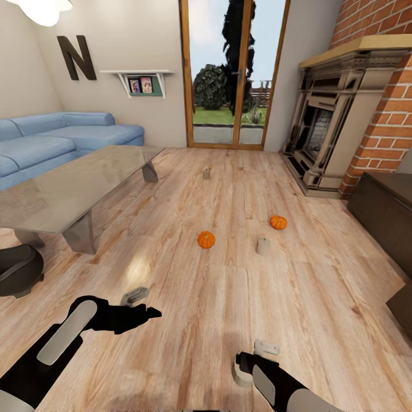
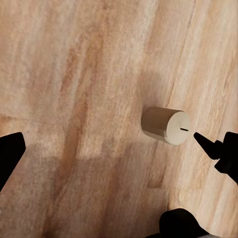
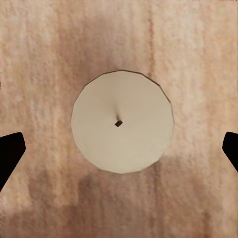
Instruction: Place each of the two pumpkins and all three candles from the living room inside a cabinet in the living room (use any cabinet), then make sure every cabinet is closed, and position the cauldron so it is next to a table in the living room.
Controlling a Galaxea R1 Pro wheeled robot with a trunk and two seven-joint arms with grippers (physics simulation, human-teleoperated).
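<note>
A: Floor [image 1: 229, 320] around the pumpkins [image 1: 206, 240]?
B: Bare planks; candles [image 1: 264, 246] nearby, table [image 1: 74, 189] and cauldron [image 1: 17, 269] leftward.
A: Fingers?
B: Left gripper [image 2: 119, 148] wide beside a candle; right gripper [image 3: 119, 148] wide above the same one

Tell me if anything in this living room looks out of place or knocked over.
Yes. Two pumpkins and candles sit scattered on the plank floor, not stored away. In the left wrist view, one candle stands upright beside the left end effector.
</note>
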